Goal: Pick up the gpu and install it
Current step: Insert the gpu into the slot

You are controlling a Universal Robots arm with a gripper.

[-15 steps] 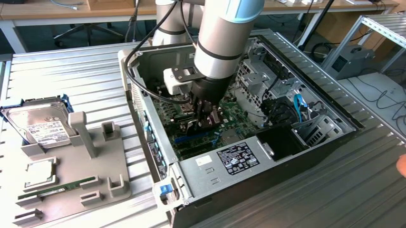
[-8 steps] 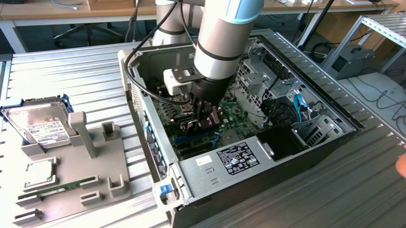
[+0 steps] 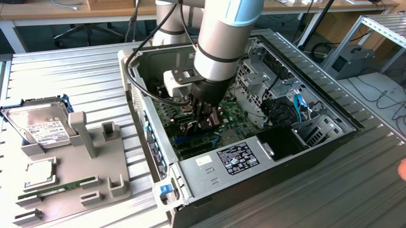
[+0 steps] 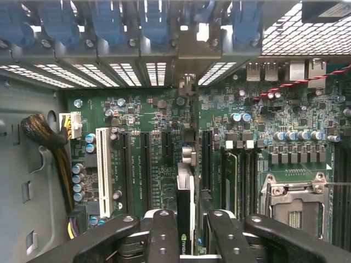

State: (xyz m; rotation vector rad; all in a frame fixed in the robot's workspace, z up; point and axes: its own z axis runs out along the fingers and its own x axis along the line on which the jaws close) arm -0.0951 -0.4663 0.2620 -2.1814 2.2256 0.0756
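Inside the open black-and-silver computer case, which lies on the ribbed metal bench, my black two-fingered gripper is clamped on the thin black gpu card, held edge-down over the green motherboard. In the wrist view the card runs toward the case's slotted rear wall, between the long black expansion slots, near the board's middle. I judge the insertion under way but not seated. Risk: if the card's edge sits beside the slot rather than in it, downward pressure could bend the card, scrape the board, or make it slip between the fingers.
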